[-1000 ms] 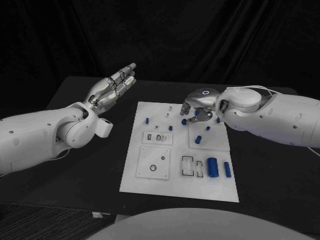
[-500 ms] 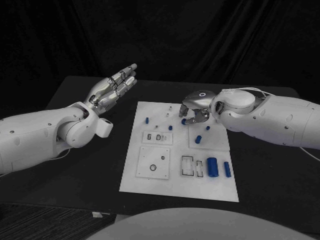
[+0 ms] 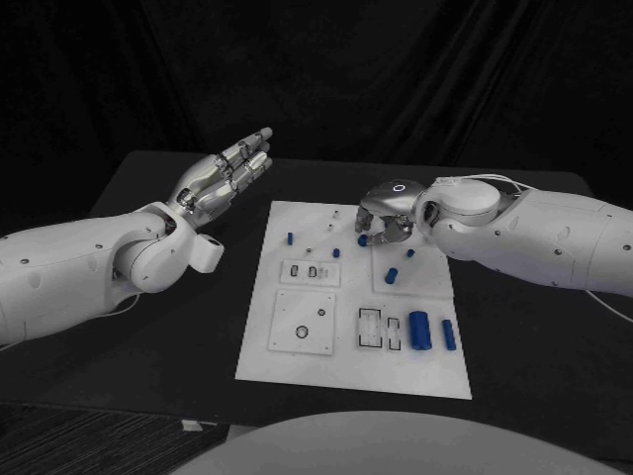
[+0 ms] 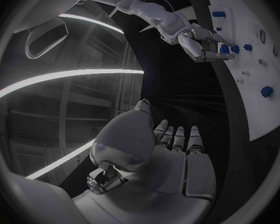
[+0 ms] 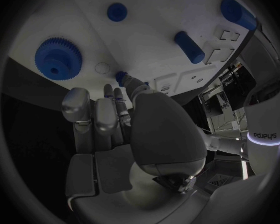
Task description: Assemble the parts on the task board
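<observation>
In the head view we see the task board (image 3: 296,361) lying in the middle of the black counter (image 3: 160,327), with our left hand (image 3: 228,168) held off its far left corner, above the counter, fingers straight, side by side and holding nothing. Our right hand (image 3: 385,213) hangs over the board's far right part, fingers curled downward by a small blue part (image 3: 364,239); we cannot tell whether they grip it. Nearer us, two blue cylinders (image 3: 420,331) lie side by side on the board. In the left wrist view our left hand (image 4: 171,149) lies flat with its fingers (image 4: 177,137) extended, while the right hand (image 4: 202,42) reaches down onto the white board (image 4: 264,114) among blue pegs. In the right wrist view our right hand (image 5: 124,129) points its fingers (image 5: 105,112) at the board (image 5: 152,32), fingertips just beside a small blue peg (image 5: 121,76); a blue gear (image 5: 58,58) stands close by.
</observation>
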You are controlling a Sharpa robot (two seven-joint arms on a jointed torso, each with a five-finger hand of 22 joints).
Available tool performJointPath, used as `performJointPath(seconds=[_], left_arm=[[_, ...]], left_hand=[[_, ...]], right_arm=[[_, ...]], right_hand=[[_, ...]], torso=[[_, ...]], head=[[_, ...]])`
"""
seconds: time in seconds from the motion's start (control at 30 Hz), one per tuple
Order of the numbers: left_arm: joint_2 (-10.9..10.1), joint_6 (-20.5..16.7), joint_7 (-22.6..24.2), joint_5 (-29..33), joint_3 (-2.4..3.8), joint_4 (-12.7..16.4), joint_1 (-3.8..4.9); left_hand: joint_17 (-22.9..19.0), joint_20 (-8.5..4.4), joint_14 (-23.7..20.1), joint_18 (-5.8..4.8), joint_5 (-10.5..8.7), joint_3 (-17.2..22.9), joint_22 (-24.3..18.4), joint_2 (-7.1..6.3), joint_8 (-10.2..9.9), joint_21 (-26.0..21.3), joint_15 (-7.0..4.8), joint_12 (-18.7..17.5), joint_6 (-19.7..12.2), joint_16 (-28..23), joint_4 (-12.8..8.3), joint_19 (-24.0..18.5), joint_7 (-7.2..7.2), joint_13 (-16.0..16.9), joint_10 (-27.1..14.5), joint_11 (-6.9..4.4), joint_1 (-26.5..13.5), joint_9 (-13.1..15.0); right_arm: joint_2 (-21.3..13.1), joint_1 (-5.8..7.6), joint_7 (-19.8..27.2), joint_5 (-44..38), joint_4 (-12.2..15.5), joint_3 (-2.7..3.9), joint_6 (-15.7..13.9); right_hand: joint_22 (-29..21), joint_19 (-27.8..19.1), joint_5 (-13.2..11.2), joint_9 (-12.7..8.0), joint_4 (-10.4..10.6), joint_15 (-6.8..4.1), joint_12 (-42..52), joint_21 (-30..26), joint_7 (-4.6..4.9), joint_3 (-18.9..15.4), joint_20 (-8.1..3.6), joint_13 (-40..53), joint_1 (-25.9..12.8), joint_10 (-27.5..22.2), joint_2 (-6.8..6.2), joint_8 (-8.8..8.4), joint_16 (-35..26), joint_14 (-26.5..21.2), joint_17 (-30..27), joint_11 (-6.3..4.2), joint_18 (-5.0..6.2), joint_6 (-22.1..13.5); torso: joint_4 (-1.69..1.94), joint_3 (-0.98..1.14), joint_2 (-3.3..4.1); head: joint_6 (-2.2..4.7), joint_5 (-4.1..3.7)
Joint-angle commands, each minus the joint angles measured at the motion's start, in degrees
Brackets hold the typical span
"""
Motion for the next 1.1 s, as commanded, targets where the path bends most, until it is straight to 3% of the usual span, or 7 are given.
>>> performJointPath(seconds=[0.03, 0.33, 0.63, 1.1], left_arm=[[0.10, 0.96, 0.50, -0.05, 0.06, 0.07, -0.07], [0.06, 1.08, 0.36, -0.05, 0.06, 0.11, -0.07], [0.21, 1.28, 0.14, -0.05, 0.06, 0.02, -0.07], [0.30, 1.43, -0.24, -0.05, 0.06, -0.08, -0.07]], left_hand=[[-0.07, 0.40, -0.02, 1.07, 0.22, 0.30, -0.09, 0.24, 0.29, -0.19, 0.37, -0.38, 0.37, -0.21, -0.10, -0.16, 0.04, -0.09, 0.04, 0.24, 0.53, 0.07], [-0.07, 0.54, -0.02, 1.05, 0.29, 0.37, -0.09, 0.23, 0.33, -0.19, 0.53, -0.38, 0.53, -0.21, -0.12, -0.16, 0.14, -0.09, 0.04, 0.33, 0.60, 0.09], [-0.07, 0.71, -0.02, 1.02, 0.59, 0.52, -0.09, 0.24, 0.33, -0.19, 0.73, -0.38, 0.58, -0.21, -0.19, -0.16, 0.24, -0.09, 0.04, 0.43, 0.76, 0.09], [-0.07, 0.90, -0.02, 1.02, 1.04, 0.75, -0.09, 0.24, 0.36, -0.19, 0.89, -0.38, 0.78, -0.21, -0.26, -0.16, 0.32, -0.09, 0.04, 0.53, 1.03, 0.11]], right_arm=[[0.25, -0.31, -0.99, -0.10, -0.51, 0.04, 0.30], [0.93, -0.69, -0.48, -0.10, -1.33, 0.04, -0.80], [1.34, -0.91, -0.16, -0.10, -1.54, 0.04, -0.56], [1.68, -1.01, -0.10, -0.10, -1.73, 0.04, -0.66]], right_hand=[[-0.02, -0.19, 0.13, 0.08, -0.02, -0.06, 0.20, -0.54, 0.12, 0.54, 0.04, 0.02, 0.63, 0.53, 0.01, 0.14, -0.34, -0.28, -0.31, -0.11, -0.29, 0.62], [0.25, -0.24, -0.42, 0.35, -0.11, -0.73, 0.38, -0.81, -0.30, 1.93, -0.49, 0.02, 1.28, 2.16, 0.04, 0.60, -0.41, -0.34, -0.42, -0.94, -0.24, 2.54], [0.32, -0.31, -2.28, -0.08, 0.57, -0.59, -0.05, -1.41, -0.09, 1.87, -0.54, -0.09, 0.46, 1.79, -1.33, -0.44, -0.79, -0.44, -0.98, -0.54, -0.25, 1.23], [0.34, -0.41, -2.67, -0.28, 0.77, -0.56, -0.09, -1.82, -0.26, 1.96, -0.50, -0.10, 0.37, 1.02, -1.69, -0.58, -1.01, -0.61, -1.24, -0.46, -0.20, -0.32]], torso=[[0.08, 0.05, 0.04], [0.00, 0.01, 0.03], [-0.04, -0.01, -0.03], [0.01, 0.04, -0.04]], head=[[0.02, -0.05], [0.02, -0.08], [0.02, 0.20], [0.02, 0.19]])
